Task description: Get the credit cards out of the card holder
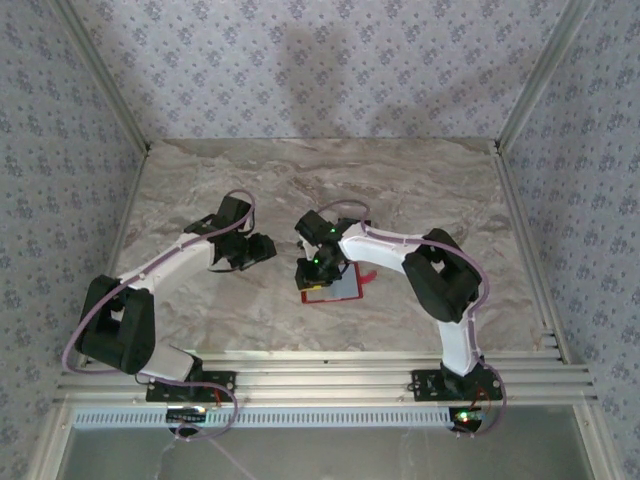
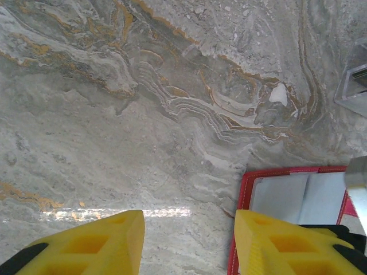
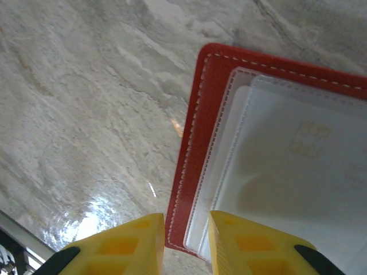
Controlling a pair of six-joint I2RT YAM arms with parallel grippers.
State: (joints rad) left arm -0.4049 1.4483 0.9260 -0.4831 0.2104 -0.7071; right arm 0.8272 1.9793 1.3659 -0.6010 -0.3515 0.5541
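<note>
While the left gripper [image 1: 262,250] hangs open and empty beside the card holder [image 1: 345,288] lying unfolded mid-table, the right gripper [image 3: 186,220] straddles its red edge, jaws narrow; whether it pinches, I cannot tell. The credit cards [image 3: 298,172] sit pocketed; next comes pinching one.

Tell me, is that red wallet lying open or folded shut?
Open. The red card holder lies spread flat on the marble table, its pale inner pockets facing up, a card visible inside one.

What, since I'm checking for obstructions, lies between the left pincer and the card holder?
Bare marble table and the right gripper: the top view shows both between the left pincer and the card holder.
</note>
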